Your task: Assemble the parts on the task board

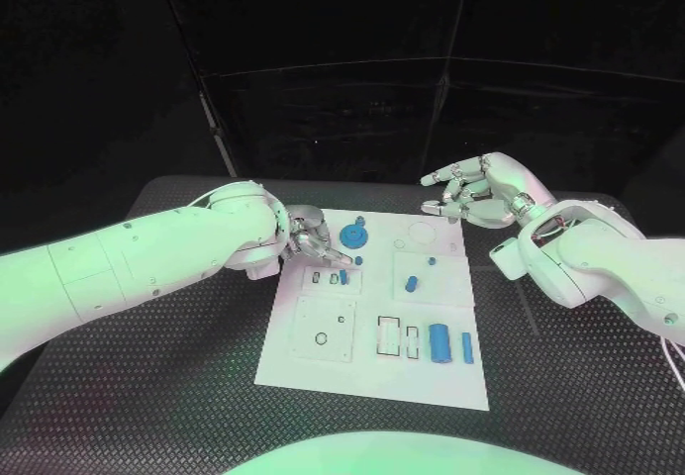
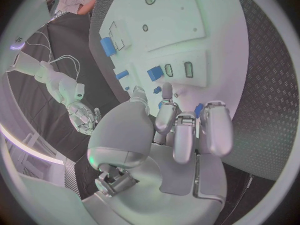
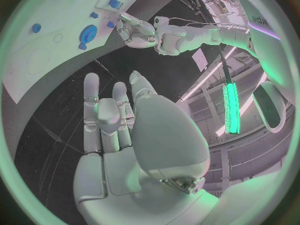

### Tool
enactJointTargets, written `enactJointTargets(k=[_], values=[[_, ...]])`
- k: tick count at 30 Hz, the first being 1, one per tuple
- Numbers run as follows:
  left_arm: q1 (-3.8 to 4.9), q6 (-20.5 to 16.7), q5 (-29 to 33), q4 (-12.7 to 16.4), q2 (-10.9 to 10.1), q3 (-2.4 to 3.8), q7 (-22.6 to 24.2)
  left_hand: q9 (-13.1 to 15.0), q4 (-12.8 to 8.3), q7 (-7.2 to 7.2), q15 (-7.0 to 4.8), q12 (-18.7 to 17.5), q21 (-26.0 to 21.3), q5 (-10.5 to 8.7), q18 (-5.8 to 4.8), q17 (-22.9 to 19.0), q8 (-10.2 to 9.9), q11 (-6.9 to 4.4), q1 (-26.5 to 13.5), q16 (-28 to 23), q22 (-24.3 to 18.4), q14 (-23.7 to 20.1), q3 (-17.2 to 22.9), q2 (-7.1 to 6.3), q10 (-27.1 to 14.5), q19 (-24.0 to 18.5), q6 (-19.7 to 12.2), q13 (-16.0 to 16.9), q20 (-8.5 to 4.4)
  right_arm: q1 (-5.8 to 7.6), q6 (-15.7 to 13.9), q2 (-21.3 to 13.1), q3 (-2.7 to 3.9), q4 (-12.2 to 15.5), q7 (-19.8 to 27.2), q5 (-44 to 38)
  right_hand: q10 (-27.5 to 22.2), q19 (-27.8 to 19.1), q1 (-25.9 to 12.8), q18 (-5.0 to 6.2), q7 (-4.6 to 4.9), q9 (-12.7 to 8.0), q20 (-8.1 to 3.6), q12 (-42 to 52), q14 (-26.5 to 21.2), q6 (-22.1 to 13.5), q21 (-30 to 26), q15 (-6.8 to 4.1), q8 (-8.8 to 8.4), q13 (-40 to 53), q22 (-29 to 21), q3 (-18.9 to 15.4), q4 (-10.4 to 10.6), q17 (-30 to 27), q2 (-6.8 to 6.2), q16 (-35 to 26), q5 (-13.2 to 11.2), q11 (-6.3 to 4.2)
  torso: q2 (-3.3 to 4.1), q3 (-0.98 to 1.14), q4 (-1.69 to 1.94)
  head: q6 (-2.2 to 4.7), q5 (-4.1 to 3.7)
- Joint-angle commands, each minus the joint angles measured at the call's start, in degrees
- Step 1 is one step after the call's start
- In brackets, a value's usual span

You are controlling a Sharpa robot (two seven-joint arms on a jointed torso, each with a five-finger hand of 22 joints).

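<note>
Hovering over the task board (image 1: 307, 341), the left hand (image 1: 312, 243) is empty, its fingers apart near the small blue parts, while the right hand (image 1: 478, 190) is waiting spread and empty beyond the far edge.

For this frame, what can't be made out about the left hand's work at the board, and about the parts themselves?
- Head view: the left hand covers the task board where its fingertips meet it, so contact with the small blue part is unclear.
- Left wrist view: the left hand's palm and fingers hide the round blue part.
- The small blue part's shape is too small to tell.
- The right hand hovers empty.
</note>
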Motion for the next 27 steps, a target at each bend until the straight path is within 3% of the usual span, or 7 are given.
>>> enactJointTargets(k=[1,13,27], values=[[0.30,2.49,-2.28,-0.58,0.84,-0.14,-1.90,0.24,0.02,-0.04,-0.29,0.23,0.18,-0.19,-1.18,15.06,0.28,-0.11,-0.56,0.17,0.06,6.05,-0.41,0.05,0.33,0.31,-0.44,0.11,0.00,0.13,0.67,0.20,0.05,-0.15,0.03,0.11,-0.30,-0.11,0.22,0.28,-0.03,-0.09,-0.05,-0.37,-0.44,-0.39,-0.29,0.01,0.12,-0.05,-0.10,-0.34,0.15,0.01,-0.26,-0.25,0.28,-0.08,0.05,-0.04,0.03,-0.08,-0.08],[1.08,4.96,-2.39,-2.68,3.38,-1.37,-2.38,0.72,-0.08,-0.06,-0.32,0.11,0.38,-0.18,-1.24,15.06,0.67,-0.14,-0.54,0.17,0.39,6.05,-0.66,0.39,0.17,0.38,-0.74,-0.03,-0.04,0.13,0.80,0.74,0.05,-0.71,0.04,0.09,-0.28,-0.10,0.16,0.28,-0.03,-0.09,-0.05,-0.37,-0.41,-0.41,-0.35,0.02,0.12,-0.07,-0.14,-0.39,0.19,0.08,-0.27,-0.24,0.30,-0.08,0.06,-0.07,0.02,-0.27,0.00],[1.24,5.97,-2.38,-3.70,5.36,-1.63,-2.57,1.37,-0.22,-0.05,-0.29,0.14,0.39,-0.18,-1.23,15.06,1.15,-0.12,0.40,0.17,0.40,6.05,-0.81,0.78,0.13,0.26,-1.21,0.08,-0.02,0.13,0.65,1.32,0.05,-1.30,-0.30,0.09,-0.07,0.29,-0.42,0.30,-0.08,-0.05,-0.03,-0.36,-0.16,-0.42,-0.99,0.00,0.27,-0.40,-0.55,-1.07,0.76,0.06,-0.48,-0.78,1.81,-0.11,0.11,-0.05,0.04,-0.51,0.04]])
